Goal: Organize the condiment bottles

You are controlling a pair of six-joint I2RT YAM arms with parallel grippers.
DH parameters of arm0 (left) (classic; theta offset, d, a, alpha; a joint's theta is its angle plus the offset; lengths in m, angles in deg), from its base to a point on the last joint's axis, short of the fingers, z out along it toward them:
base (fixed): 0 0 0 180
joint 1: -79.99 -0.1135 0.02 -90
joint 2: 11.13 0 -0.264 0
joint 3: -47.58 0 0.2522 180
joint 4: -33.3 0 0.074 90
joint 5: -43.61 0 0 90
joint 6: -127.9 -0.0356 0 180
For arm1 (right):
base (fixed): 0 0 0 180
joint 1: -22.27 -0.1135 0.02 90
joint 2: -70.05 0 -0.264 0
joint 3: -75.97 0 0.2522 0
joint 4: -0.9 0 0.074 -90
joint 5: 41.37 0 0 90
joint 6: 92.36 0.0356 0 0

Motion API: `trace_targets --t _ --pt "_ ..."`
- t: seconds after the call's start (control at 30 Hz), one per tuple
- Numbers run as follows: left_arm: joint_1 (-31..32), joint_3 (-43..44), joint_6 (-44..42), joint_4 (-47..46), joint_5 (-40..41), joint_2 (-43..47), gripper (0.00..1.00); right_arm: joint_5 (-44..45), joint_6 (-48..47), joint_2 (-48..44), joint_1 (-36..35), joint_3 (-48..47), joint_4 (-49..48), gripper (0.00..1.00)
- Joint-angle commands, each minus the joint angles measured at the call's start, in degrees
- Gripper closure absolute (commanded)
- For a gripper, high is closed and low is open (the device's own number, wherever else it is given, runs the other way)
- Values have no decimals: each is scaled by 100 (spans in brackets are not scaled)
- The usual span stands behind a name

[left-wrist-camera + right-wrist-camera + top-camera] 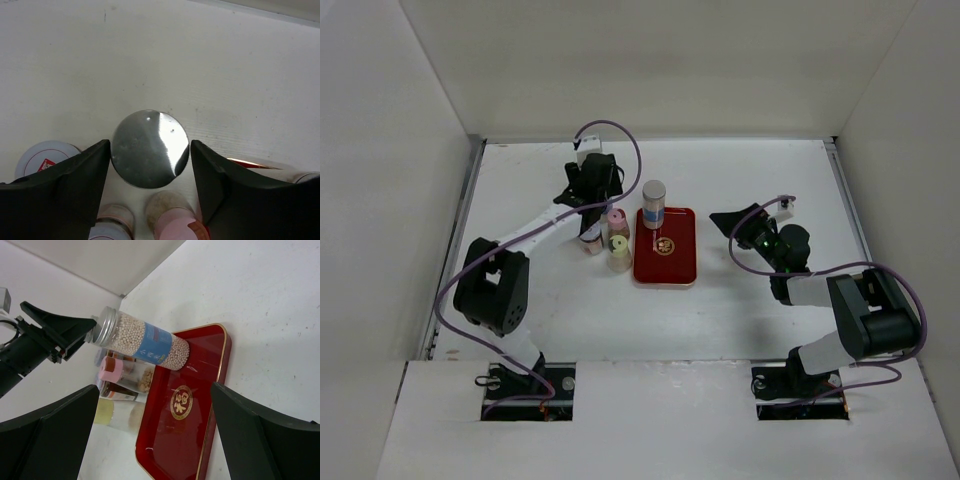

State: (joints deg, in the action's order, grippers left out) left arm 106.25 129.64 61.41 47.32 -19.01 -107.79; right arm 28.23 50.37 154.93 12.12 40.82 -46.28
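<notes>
Top external view: a tall silver-capped jar (654, 203) was seen upright on the far end of the red tray (672, 265), set mid-table (760, 160). Other jars (618, 246) were clustered just beside the tray's left edge. The right gripper (738, 223) was held released, well apart from the jars.

Left wrist view: a second silver-capped jar (145, 165) was closely flanked by the left gripper (150, 145); whether it was grasped could not be told.

Right wrist view: a pink-lidded jar (111, 371) and a yellow-lidded jar (104, 412) were shown beside the tray.
</notes>
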Motion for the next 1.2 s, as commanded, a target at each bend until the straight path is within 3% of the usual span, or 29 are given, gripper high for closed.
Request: trace_targets --t 0.0,0.13,0.2,0.37,0.57,0.93,1.17 --pt "-20 255 -13 -166 -4 -46 40 -131 18 20 -35 -190 -435 0" --pt "-64 167 -4 -183 -57 76 61 -139 18 37 -35 -190 -435 0" --pt "-90 88 22 -279 30 313 67 -139 18 20 -35 -190 -435 0" --pt "-3 -141 31 -841 461 1411 70 -148 27 37 -35 -199 -444 0" --pt "427 34 -30 -1413 427 2248 70 -140 27 2 -35 -173 -444 0" --pt "1666 896 -57 -1809 -30 1178 70 -34 36 -261 53 3 -462 0" --pt "1983 923 -232 -2073 -154 447 70 299 36 -639 281 293 -471 0"
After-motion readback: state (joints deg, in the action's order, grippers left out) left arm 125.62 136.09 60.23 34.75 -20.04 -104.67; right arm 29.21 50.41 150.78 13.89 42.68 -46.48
